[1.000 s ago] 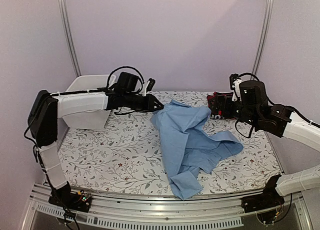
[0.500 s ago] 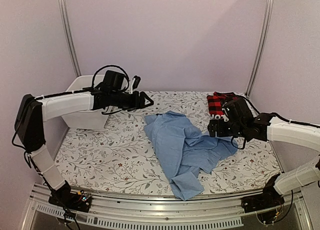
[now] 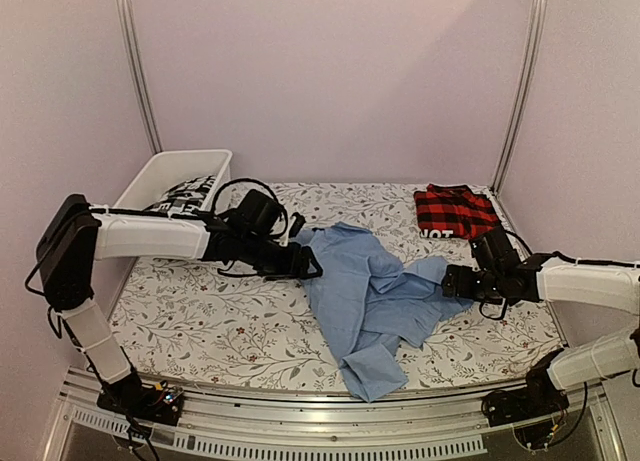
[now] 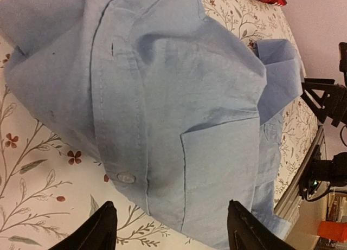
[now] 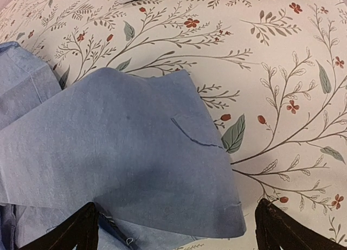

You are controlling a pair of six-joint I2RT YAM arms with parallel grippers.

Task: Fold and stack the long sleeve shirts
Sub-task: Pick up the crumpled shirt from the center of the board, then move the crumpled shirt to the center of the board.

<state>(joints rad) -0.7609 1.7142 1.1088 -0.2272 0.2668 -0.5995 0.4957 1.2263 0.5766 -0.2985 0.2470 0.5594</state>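
Observation:
The light blue shirt (image 3: 372,293) lies crumpled in the middle of the table. Its buttoned front edge and a pocket fill the left wrist view (image 4: 162,93). My left gripper (image 3: 308,264) is low at the shirt's left edge, open, and its fingertips (image 4: 104,227) straddle the hem without holding it. My right gripper (image 3: 452,281) is open at the shirt's right side, over a flat cuff or sleeve end (image 5: 135,163). The red-and-black plaid shirt (image 3: 455,209) lies folded at the back right, away from both grippers.
A white bin (image 3: 150,171) stands at the back left with a black-and-white patterned cloth (image 3: 190,193) in it. The floral tablecloth (image 3: 220,321) covers the table. A metal rail (image 3: 320,421) runs along the near edge.
My left gripper let go of the blue shirt's upper corner, opened and came down to its left edge. The right arm moved from the plaid shirt to the blue shirt's right side. The shirt settled lower.

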